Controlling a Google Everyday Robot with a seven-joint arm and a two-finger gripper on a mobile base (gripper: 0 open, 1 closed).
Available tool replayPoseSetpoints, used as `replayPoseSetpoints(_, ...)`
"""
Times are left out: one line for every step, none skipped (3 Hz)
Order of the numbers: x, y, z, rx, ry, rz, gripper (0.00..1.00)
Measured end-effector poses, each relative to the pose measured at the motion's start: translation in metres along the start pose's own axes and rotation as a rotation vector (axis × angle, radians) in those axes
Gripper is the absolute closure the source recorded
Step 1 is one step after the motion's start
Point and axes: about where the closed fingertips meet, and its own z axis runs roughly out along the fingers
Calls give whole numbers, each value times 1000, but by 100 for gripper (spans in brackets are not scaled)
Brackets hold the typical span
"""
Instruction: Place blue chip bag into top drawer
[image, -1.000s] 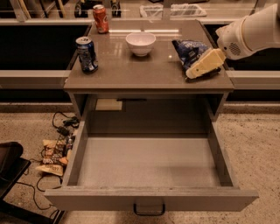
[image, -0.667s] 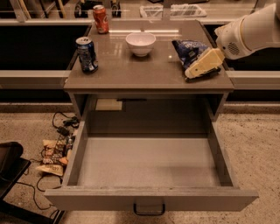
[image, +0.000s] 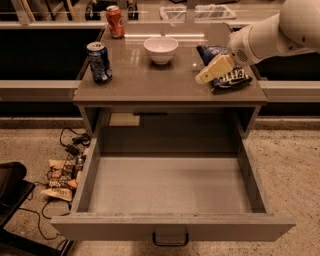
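Observation:
The blue chip bag (image: 234, 78) lies crinkled on the right part of the cabinet top, to the right of the white bowl. My gripper (image: 215, 69), cream-coloured on a white arm coming in from the upper right, is right over the bag, covers its middle and points down to the left. The top drawer (image: 170, 227) is pulled wide open below the cabinet top, its flat grey bottom bare, with the small dark handle (image: 170, 240) on its front panel.
A white bowl (image: 160, 49) stands at the back middle of the top. A blue soda can (image: 99, 61) stands at the left and a red can (image: 115, 21) behind it. Tan wrappers (image: 61, 176) and cables lie on the floor left of the drawer.
My gripper has shifted a little to the left over the blue chip bag, and more of the bag's right end now shows. The drawer, bowl and cans have not moved.

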Motion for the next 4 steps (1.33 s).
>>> replayPoseSetpoints(-7,-12,26,16,-21,4,0)
replayPoseSetpoints(-5,-22,48,31,-40,33,0)
replayPoseSetpoints(8,-31,66,53,-57,98,4)
replayPoseSetpoints(16,-34,74,62,-67,129,27)
